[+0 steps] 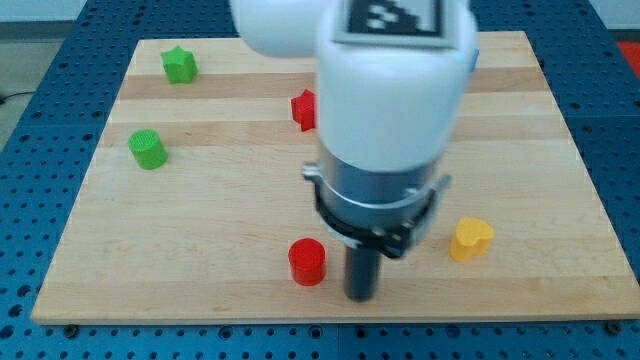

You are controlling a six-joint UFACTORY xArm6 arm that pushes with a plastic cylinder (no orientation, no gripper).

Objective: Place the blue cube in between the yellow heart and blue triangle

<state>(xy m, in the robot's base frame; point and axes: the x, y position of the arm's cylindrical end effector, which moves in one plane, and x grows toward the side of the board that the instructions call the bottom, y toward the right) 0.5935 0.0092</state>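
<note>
The yellow heart (470, 239) lies on the wooden board (200, 250) at the view's lower right. The blue cube and the blue triangle do not show; the arm's white body (385, 110) covers the middle of the board. My tip (360, 297) stands near the board's bottom edge, just right of a red cylinder (307, 262) and well left of the yellow heart.
A green star-like block (179, 65) lies at the top left. A green cylinder (148, 149) lies at the left. A red block (303, 109) is partly hidden behind the arm near the top middle. Blue perforated table surrounds the board.
</note>
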